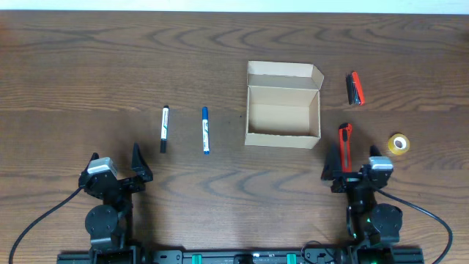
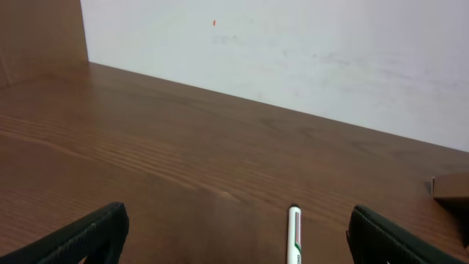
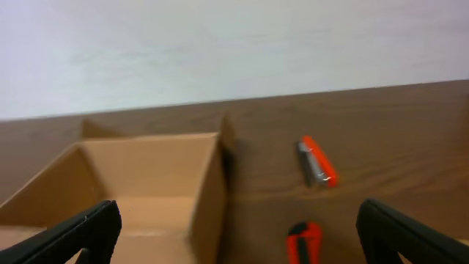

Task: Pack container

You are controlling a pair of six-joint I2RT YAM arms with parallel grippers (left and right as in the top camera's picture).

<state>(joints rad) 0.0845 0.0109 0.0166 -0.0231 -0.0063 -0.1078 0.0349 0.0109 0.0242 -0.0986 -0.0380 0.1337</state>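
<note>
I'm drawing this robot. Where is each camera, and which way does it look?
Overhead: above the table, looking straight down at the box, with left gripper and right gripper at the bottom.
Left wrist: on the left arm, facing forward across the table to the wall; its open fingers frame a marker.
Right wrist: on the right arm, facing forward at the box and an orange cutter, between its open fingers.
Shared: overhead and right wrist both show box and orange cutter.
</note>
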